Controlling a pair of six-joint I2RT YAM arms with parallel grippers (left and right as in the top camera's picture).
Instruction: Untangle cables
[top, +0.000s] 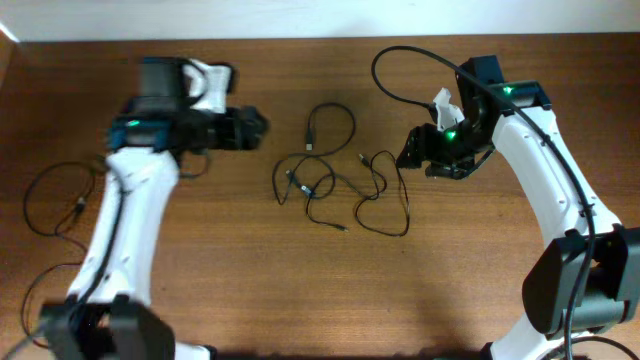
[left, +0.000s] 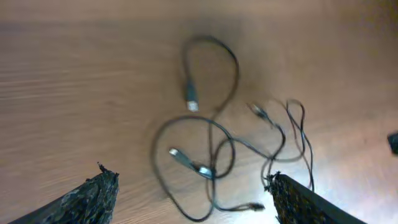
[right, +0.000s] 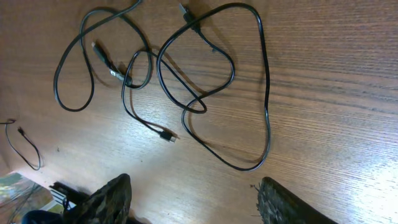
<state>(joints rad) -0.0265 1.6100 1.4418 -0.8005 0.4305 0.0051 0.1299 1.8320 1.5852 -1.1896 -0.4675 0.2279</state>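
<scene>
Several thin black cables (top: 320, 175) lie tangled in loops on the wooden table between the two arms. Small plug ends show in the pile. My left gripper (top: 262, 126) is open and empty, above the table just left of the pile. Its wrist view shows the cables (left: 214, 155) between and beyond its spread fingers (left: 191, 180). My right gripper (top: 405, 155) is open and empty at the right edge of the pile. Its wrist view shows the loops (right: 186, 81) ahead of its fingers (right: 194, 183), with the nearest large loop (right: 249, 155) just in front.
A separate thin black cable (top: 55, 195) lies in a loop at the far left, beside the left arm's base; part of it shows in the right wrist view (right: 25, 149). A thicker black wire (top: 400, 60) arcs from the right arm.
</scene>
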